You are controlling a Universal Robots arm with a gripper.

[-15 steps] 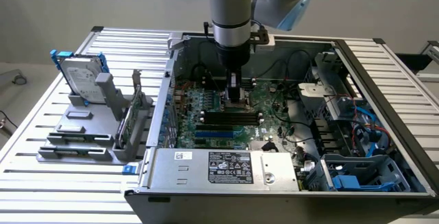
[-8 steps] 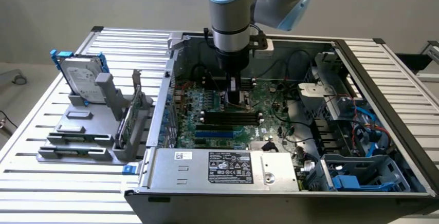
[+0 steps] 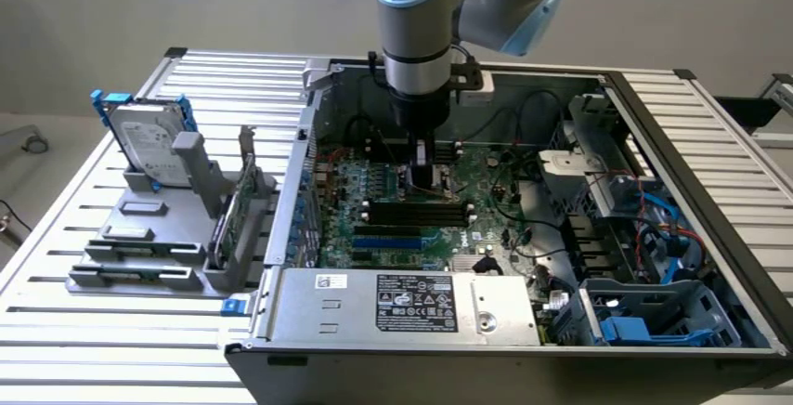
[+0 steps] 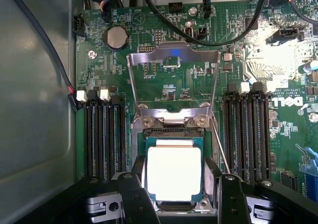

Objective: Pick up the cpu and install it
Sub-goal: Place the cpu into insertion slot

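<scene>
Wrist view: cpu (image 4: 174,173) in the motherboard (image 4: 164,90) socket, between fingers of the spread pincer (image 4: 178,204).

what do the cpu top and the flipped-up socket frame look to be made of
The cpu top looks like bare metal with a smooth, bright finish: it glares near white under the light, with a thin pale edge around it. The socket frame also looks like metal, thin stamped sheet with a dull silver sheen, hinged by screws. Neither can be confirmed beyond appearance.
</scene>
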